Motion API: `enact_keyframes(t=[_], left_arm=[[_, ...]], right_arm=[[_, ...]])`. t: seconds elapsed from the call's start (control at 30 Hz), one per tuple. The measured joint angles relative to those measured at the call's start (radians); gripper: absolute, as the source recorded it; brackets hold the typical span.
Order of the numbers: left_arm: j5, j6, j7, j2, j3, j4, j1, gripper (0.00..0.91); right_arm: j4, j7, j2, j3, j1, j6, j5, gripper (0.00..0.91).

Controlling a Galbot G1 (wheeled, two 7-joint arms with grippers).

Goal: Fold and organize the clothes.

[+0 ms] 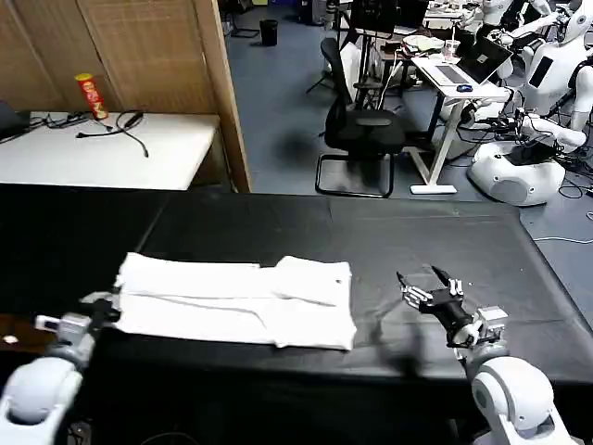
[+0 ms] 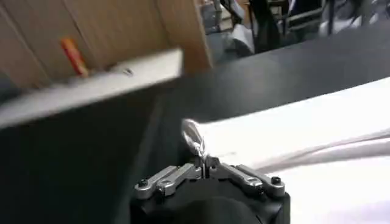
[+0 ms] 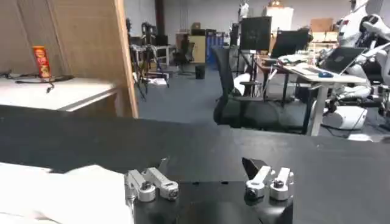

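The white T-shirt [image 1: 232, 301] lies on the black table [image 1: 389, 232], folded into a long flat band running left to right, plain side up. My left gripper [image 1: 104, 304] is at the band's left end, and in the left wrist view this gripper [image 2: 194, 137] is shut with its tips pinched on the corner of the T-shirt [image 2: 304, 134]. My right gripper [image 1: 417, 274] hovers over bare table to the right of the shirt, apart from it. In the right wrist view that gripper [image 3: 205, 164] stands open with nothing between its fingers, and the T-shirt [image 3: 61, 195] lies off to one side.
Beyond the black table, at the back left, stands a white table [image 1: 139, 153] with a red and yellow can [image 1: 91, 95] and cables. A wooden partition [image 1: 218, 83] rises beside it. An office chair [image 1: 361, 130] and desks stand on the floor behind.
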Motion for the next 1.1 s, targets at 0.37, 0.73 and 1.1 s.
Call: enact_keyframes(t=[0.37, 0.73, 1.1], left_arm=[[-0.026, 0.099, -0.062, -0.127, 0.14, -0.18, -0.025, 0.0], [-0.16, 0.165, -0.146, -0.294, 0.467, -0.281, -0.111, 0.0], [-0.179, 0.165, -0.148, -0.389, 0.614, -0.236, -0.202, 0.0]], right_arm=[[0.01, -0.002, 0.028, 0.022, -0.044, 0.017, -0.047, 0.878], [0.007, -0.004, 0.033, 0.079, -0.094, 0.017, -0.055, 0.878], [0.002, -0.007, 0.047, 0.074, -0.095, 0.017, -0.073, 0.878]])
